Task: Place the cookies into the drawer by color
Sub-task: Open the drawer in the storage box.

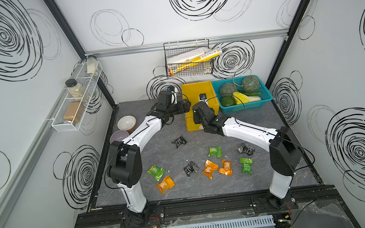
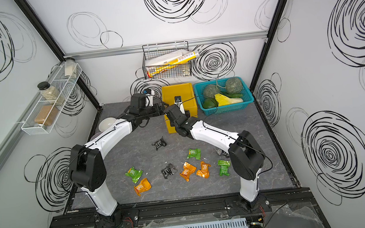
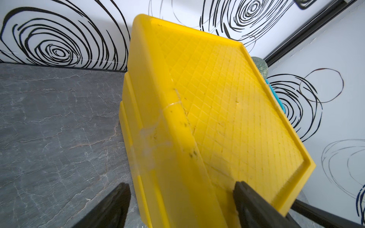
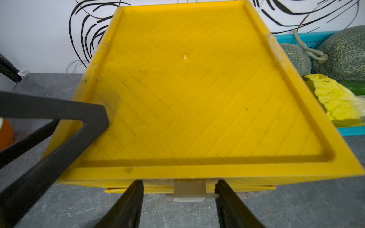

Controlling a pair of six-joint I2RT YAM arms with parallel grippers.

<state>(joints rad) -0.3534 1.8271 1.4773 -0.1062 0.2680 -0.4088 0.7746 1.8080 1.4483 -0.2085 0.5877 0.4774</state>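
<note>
While all nine cookies (image 1: 210,169) lie loose on the table (image 1: 157,149) in both top views, with black, green and orange mixed towards the front, the yellow drawer cabinet (image 1: 197,89) stands at the back, just beside a teal basket (image 1: 243,107). I have the left claw (image 1: 184,107) at the cabinet's top left edge.

From the left wrist, that claw is spread wide and straddles the edge. One finger (image 3: 254,203) lies on the ribbed top and the other hangs beside the wall, so it pinches nothing.

From the right wrist, the right claw (image 4: 179,181) is also spread. The white handle (image 4: 188,190) of the top drawer sits between its fingers with a gap on each side, ungripped. The drawer looks closed or barely cracked.

I judge the step in hand to be opening that top drawer. To do it well, I would centre on the handle and ease in until the pads cover it, then close firmly. The pull should be straight, level and slow. Pressing down with the left claw should stop the light cabinet sliding or tipping.
</note>
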